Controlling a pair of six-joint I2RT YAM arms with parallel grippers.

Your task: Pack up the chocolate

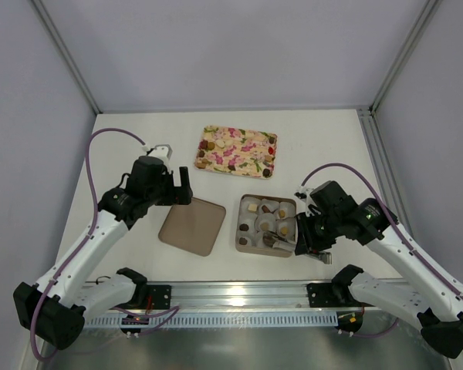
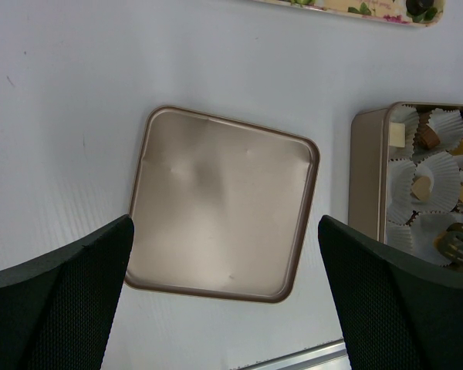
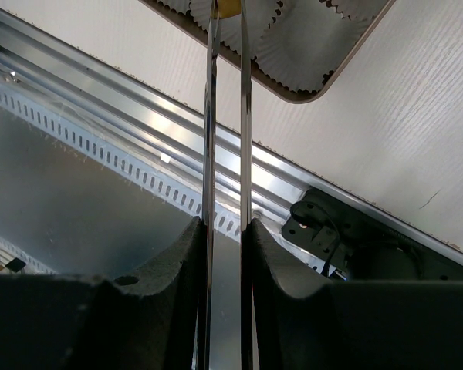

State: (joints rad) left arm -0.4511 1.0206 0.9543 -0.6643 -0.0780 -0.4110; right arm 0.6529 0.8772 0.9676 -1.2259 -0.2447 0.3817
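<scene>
Chocolate pieces [image 1: 208, 162] lie along the edges of the floral tray [image 1: 237, 150]. Others sit in white paper cups [image 2: 440, 173] inside the golden box [image 1: 266, 223], among them a brown one [image 2: 427, 137] and a tan one [image 2: 422, 187]. My right gripper [image 1: 305, 235] [image 3: 225, 223] is shut on metal tongs [image 3: 210, 116], whose blades reach into the box's near side. A golden-tan bit [image 3: 228, 6] shows between the blades at the top edge of the right wrist view. My left gripper [image 1: 179, 185] [image 2: 225, 223] hangs open above the box lid [image 2: 224, 200], holding nothing.
The golden lid [image 1: 191, 225] lies flat, inner face up, left of the box. An aluminium rail [image 1: 247, 293] runs along the table's near edge, close under the right gripper. Frame posts [image 1: 390, 69] stand at the back corners.
</scene>
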